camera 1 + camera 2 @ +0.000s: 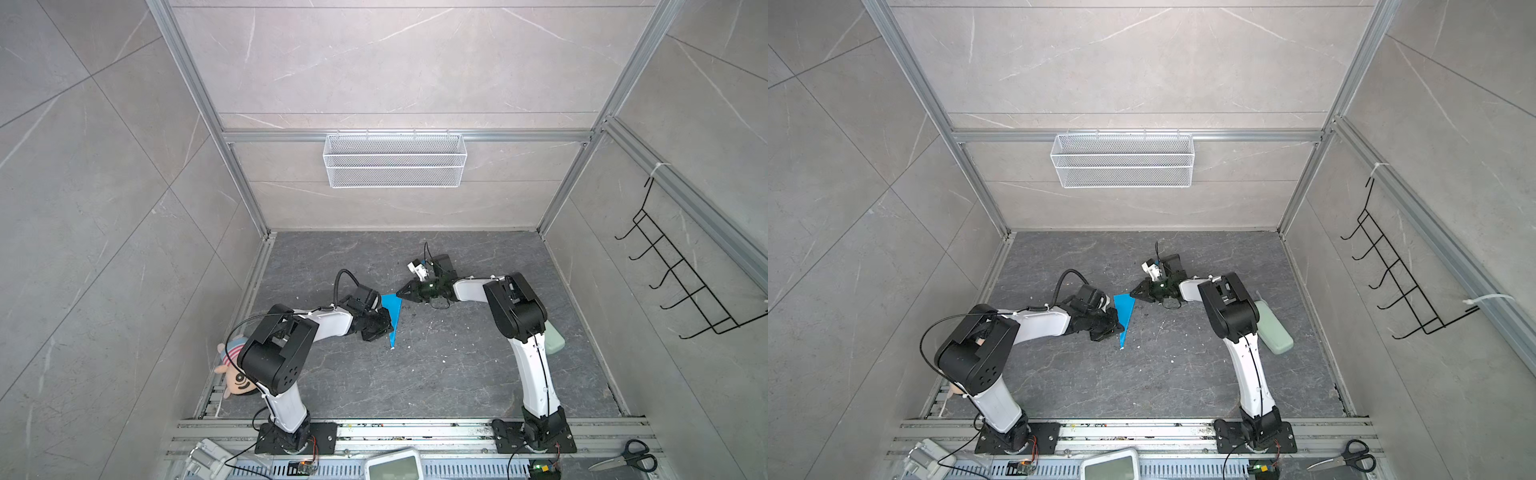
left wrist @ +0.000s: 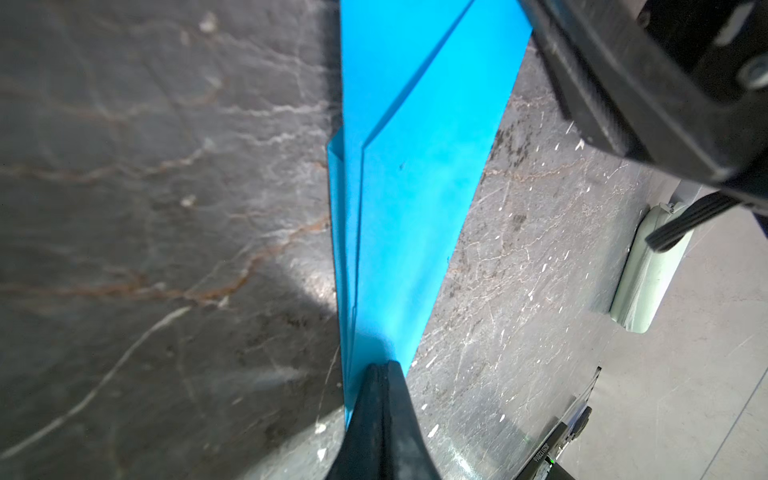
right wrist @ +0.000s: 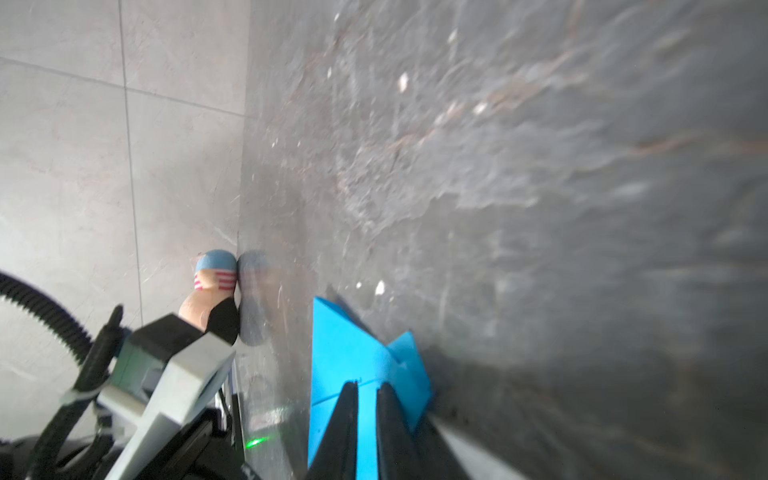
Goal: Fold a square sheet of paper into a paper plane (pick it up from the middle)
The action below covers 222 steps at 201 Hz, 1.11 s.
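Observation:
The square sheet of paper is folded into a narrow sky-blue dart, the paper plane. It lies on the dark table with its wide tail away from me and its sharp nose toward the front. My left gripper is shut, and its tips rest on the paper close to the nose. No paper shows between those fingers. My right gripper is at the tail's right corner. Its fingers stand a narrow gap apart over the paper, and blue shows through the gap.
A plush doll lies at the table's left edge behind the left arm. A pale green case lies beside the right arm. A white mesh basket hangs on the back wall and a black hook rack on the right wall. Scissors lie at the front right.

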Available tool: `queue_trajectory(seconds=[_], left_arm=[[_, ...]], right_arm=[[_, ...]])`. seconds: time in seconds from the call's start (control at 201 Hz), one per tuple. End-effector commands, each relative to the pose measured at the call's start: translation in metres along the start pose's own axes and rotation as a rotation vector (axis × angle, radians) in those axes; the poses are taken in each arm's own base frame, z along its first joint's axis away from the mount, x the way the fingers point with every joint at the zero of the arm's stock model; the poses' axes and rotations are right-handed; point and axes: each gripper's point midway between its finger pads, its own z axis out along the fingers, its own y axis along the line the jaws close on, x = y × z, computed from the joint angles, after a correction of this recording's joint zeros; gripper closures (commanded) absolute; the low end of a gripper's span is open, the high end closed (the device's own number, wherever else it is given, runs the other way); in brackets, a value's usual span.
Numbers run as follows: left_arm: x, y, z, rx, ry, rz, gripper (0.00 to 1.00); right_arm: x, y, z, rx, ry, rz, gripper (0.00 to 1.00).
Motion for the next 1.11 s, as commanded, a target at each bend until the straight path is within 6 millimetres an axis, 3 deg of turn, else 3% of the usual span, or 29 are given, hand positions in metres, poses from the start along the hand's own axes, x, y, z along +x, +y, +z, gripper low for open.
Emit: queue_trajectory(seconds=[0.0,0.149,0.219,0.353,0.463,0.577,0.717,0.896,1.1], left_arm=[[0.014,0.022,-0.001,-0.095,0.046,-0.009,1.0],[0.006,0.006,-0.006,-0.054,0.028,0.023,1.0],[-0.001,-0.011,-0.013,-0.008,0.008,0.055,0.99],[-0.019,-0.045,-0.036,0.08,-0.068,0.117,0.81],[-0.032,-0.053,-0.059,0.124,-0.137,0.123,0.67],[-0.042,-0.038,-0.08,0.111,-0.209,0.095,0.49],[-0.049,-0.001,-0.101,0.048,-0.296,0.037,0.34],[-0.05,0.035,-0.125,-0.057,-0.372,0.024,0.23],[-0.05,0.046,-0.134,-0.123,-0.386,0.051,0.12]], right_arm=[[-0.008,-0.037,-0.004,0.12,-0.033,0.069,0.85],[-0.025,-0.012,-0.022,0.153,-0.074,-0.007,0.85],[-0.03,0.003,-0.037,0.18,-0.102,-0.05,0.84],[-0.022,0.027,-0.068,0.249,-0.15,-0.116,0.79],[-0.002,0.037,-0.083,0.333,-0.157,-0.151,0.7],[0.023,0.041,-0.089,0.46,-0.142,-0.192,0.55],[0.049,0.049,-0.087,0.635,-0.117,-0.241,0.42],[0.074,0.056,-0.07,0.718,-0.101,-0.173,0.36],[0.094,0.063,-0.034,0.658,-0.056,-0.073,0.34]])
